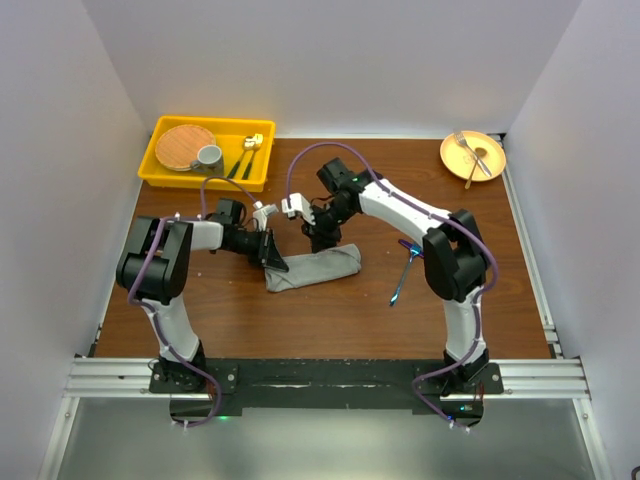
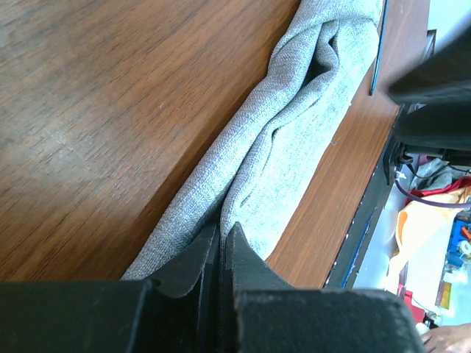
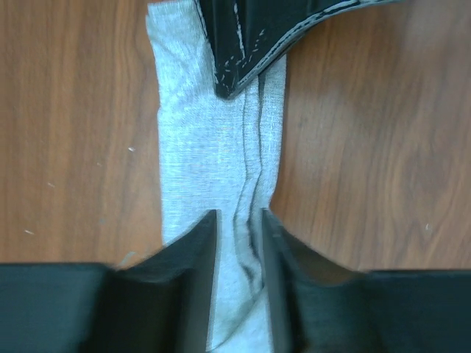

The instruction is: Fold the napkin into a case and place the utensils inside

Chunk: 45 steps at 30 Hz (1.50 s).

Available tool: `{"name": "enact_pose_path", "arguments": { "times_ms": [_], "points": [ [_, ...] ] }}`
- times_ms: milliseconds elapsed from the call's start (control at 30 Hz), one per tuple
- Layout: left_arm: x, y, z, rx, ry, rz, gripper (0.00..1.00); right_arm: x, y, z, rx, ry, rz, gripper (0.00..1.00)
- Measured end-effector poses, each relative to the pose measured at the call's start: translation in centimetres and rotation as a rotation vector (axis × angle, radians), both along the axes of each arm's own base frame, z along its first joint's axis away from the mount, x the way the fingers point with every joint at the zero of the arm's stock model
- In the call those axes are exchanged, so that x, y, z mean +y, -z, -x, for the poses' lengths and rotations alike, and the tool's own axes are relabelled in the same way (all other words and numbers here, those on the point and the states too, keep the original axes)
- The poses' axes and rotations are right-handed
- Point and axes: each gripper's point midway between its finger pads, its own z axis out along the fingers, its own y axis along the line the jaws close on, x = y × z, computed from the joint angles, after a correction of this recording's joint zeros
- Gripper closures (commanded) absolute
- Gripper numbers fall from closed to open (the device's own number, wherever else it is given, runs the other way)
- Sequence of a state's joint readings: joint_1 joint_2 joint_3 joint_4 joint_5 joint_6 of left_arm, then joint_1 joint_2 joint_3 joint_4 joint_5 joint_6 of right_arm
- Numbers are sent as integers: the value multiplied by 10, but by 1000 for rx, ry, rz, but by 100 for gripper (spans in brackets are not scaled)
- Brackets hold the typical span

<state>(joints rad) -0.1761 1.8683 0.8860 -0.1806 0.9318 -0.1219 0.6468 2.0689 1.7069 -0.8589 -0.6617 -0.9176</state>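
The grey napkin [image 1: 318,267] lies folded into a narrow strip on the wooden table, between the two arms. My left gripper [image 1: 279,264] is shut on the strip's left end. In the left wrist view the jaws [image 2: 223,229] pinch a raised fold of the napkin [image 2: 294,140]. My right gripper [image 1: 325,243] hovers low over the strip's middle. In the right wrist view its jaws [image 3: 239,217] stand a little apart, straddling a ridge of the napkin [image 3: 206,147] without clamping it. The blue-handled utensils [image 1: 403,272] lie on the table right of the napkin, beside the right arm.
A yellow tray [image 1: 205,183] at the back left holds a round woven plate, a grey cup [image 1: 209,156] and gold-headed cutlery. A yellow plate [image 1: 448,145] at the back right carries a silver fork. White walls close off three sides.
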Motion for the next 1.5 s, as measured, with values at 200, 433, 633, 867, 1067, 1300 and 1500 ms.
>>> {"name": "enact_pose_path", "arguments": {
  "times_ms": [200, 433, 633, 867, 1067, 1300, 1500],
  "points": [
    [0, -1, 0, 15, -10, 1, 100, -5, -18, 14, 86, 137, -4, 88],
    [0, 0, 0, 27, -17, 2, 100, -12, 2, 39, 251, 258, 34, 91],
    [0, 0, -1, 49, -22, 6, 87, -10, 27, 34, 308, 367, 73, 94],
    [10, -9, -11, 36, -62, 41, 55, -12, 61, 27, 385, 505, 145, 98],
    [55, -50, -52, -141, -223, 47, 50, -10, 62, 26, 434, 571, 146, 98],
    [62, -116, -43, -332, -223, 101, 76, -10, 62, 25, 468, 612, 148, 98],
    [30, -86, 15, -200, -145, 131, 83, -11, 62, 24, 482, 629, 148, 98]
  ]
}}
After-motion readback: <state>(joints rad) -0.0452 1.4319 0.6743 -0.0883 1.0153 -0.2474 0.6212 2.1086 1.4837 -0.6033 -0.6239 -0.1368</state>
